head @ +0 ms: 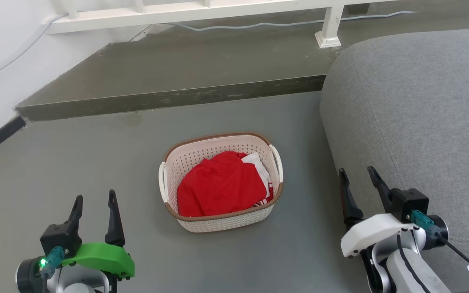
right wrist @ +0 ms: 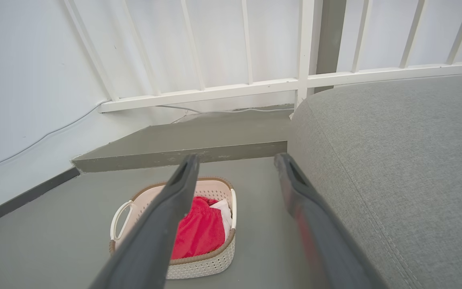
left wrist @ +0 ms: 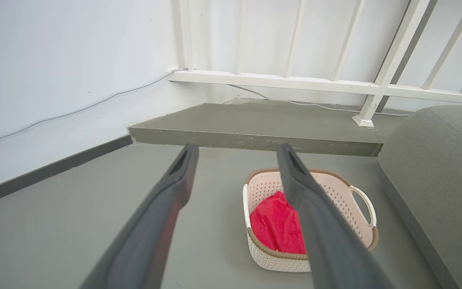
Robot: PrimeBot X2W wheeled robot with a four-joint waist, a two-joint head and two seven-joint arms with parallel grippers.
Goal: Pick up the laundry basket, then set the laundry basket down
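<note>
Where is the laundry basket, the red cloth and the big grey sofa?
laundry basket (head: 228, 224), head view, on its perforated front wall.
red cloth (head: 218, 187), head view, on the middle of the cloth inside the basket.
grey sofa (head: 413, 106), head view, on its fabric top.

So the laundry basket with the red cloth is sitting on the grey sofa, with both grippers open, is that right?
Not quite: the laundry basket sits on the floor beside the grey sofa, as the head view shows. The red cloth is inside, and the left gripper and right gripper are open.
</note>
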